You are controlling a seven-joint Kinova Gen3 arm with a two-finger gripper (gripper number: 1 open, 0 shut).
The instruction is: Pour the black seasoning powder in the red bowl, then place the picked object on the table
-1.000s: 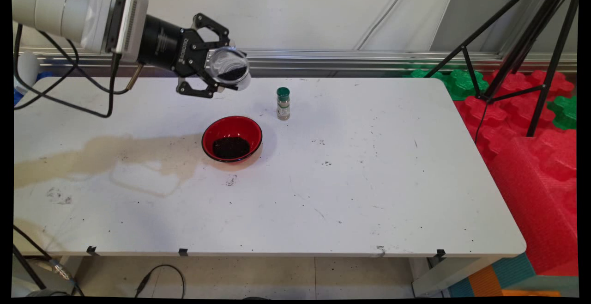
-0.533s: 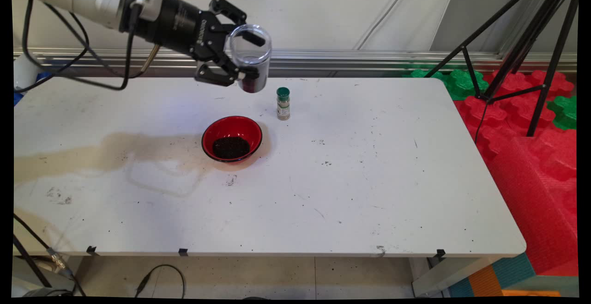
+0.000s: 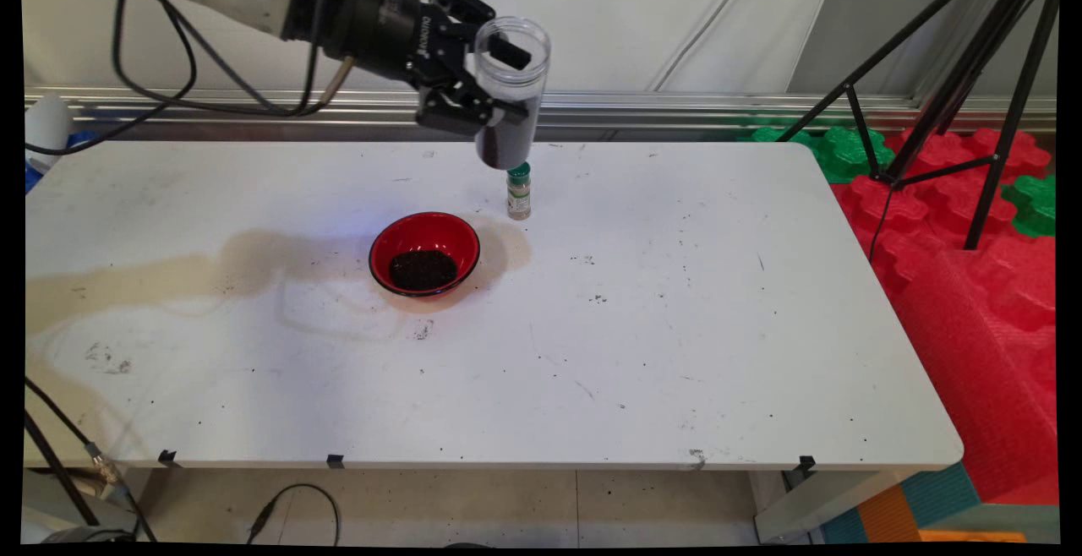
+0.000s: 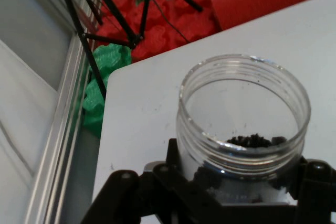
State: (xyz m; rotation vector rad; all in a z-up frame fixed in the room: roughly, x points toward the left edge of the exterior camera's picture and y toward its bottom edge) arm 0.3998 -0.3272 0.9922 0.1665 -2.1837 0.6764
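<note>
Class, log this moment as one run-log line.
gripper: shut on clear jar | jar: upright, open-topped, dark grains inside, above spice bottle | red bowl: dark grains

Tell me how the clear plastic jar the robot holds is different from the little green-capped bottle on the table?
The clear plastic jar is bigger, open-topped and held in the air by the black gripper; the small green-capped bottle is capped and stands on the white table. The jar has dark grains at its bottom; the bottle looks tan inside. Both are upright.

Main view looks down across the table (image 3: 592, 353); hand view shares its far corner, close.
</note>
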